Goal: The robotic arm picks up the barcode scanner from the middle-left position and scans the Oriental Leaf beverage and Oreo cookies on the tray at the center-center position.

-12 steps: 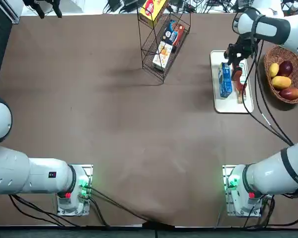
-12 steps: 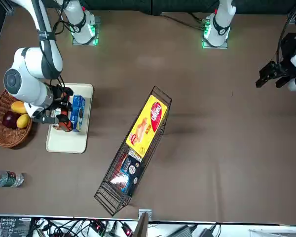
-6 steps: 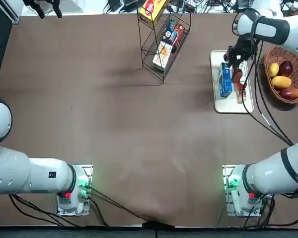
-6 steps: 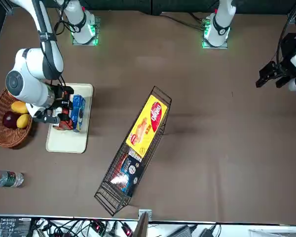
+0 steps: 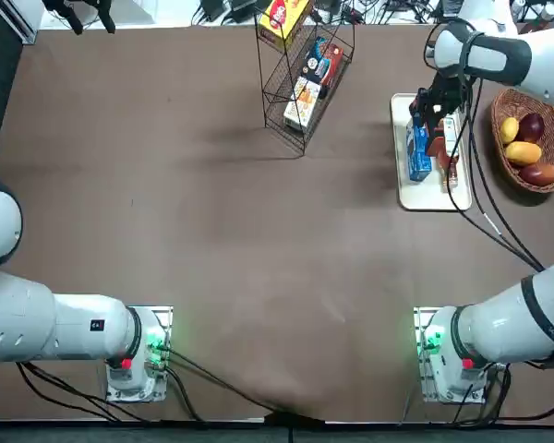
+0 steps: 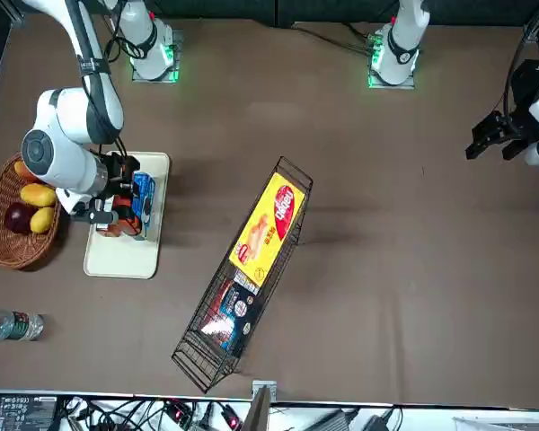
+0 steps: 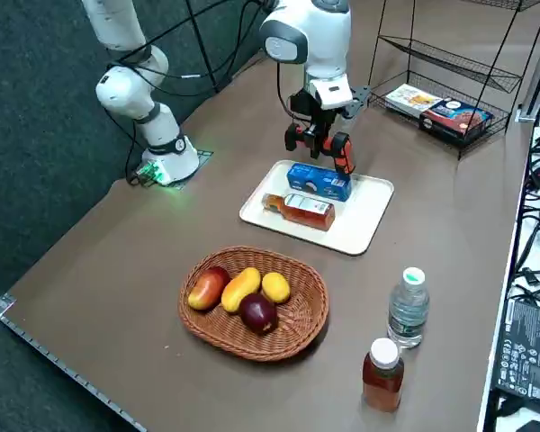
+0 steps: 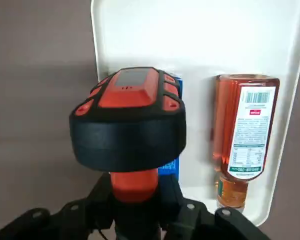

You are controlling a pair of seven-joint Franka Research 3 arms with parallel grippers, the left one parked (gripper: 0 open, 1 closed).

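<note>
You see the right gripper (image 8: 135, 220) with fingers clamped on the scanner (image 8: 129, 120), poised above the Oreo pack (image 7: 319, 181); bottle (image 8: 244, 135) beside it on the tray (image 8: 190, 40).

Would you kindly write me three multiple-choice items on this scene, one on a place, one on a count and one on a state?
1. Where does the Oreo cookies pack lie?
A. In the wicker basket
B. On the white tray, beside the Oriental Leaf beverage
C. On the wire rack

2. How many upright bottles stand on the table outside the tray?
A. None
B. Two
C. Four

3. What is the state of the right gripper?
A. Open and empty above the basket
B. Resting flat on the table
C. Shut on the barcode scanner, above the tray

Answers:
1 B: the right side view shows the blue pack and the bottle lying side by side on the tray.
2 B: a clear bottle and a reddish bottle stand near the wicker basket.
3 C: the wrist view shows the scanner's handle clamped between the fingers, over the cookie pack.
</note>
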